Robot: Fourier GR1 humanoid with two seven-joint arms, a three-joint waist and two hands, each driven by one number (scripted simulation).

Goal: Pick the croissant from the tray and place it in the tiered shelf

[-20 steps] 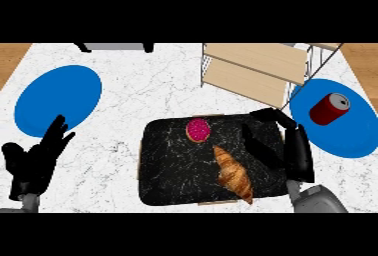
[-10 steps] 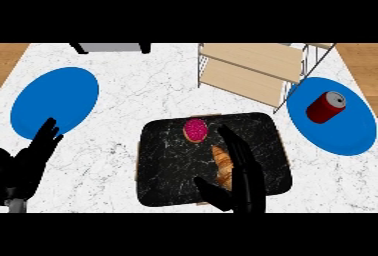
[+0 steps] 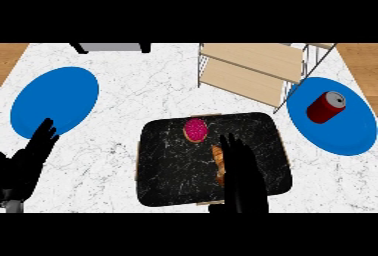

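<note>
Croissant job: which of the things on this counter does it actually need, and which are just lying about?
Needed:
croissant
dark tray
tiered shelf
right hand over the croissant

Lying about:
pink doughnut
red can
right blue plate
left blue plate
resting left hand

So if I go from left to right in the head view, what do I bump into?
left robot hand → left blue plate → pink doughnut → right robot hand, over the croissant → red can

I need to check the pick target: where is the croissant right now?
In the head view the croissant lies on the black tray, right of its centre, just below the pink donut, with the right hand covering its right side.
</note>
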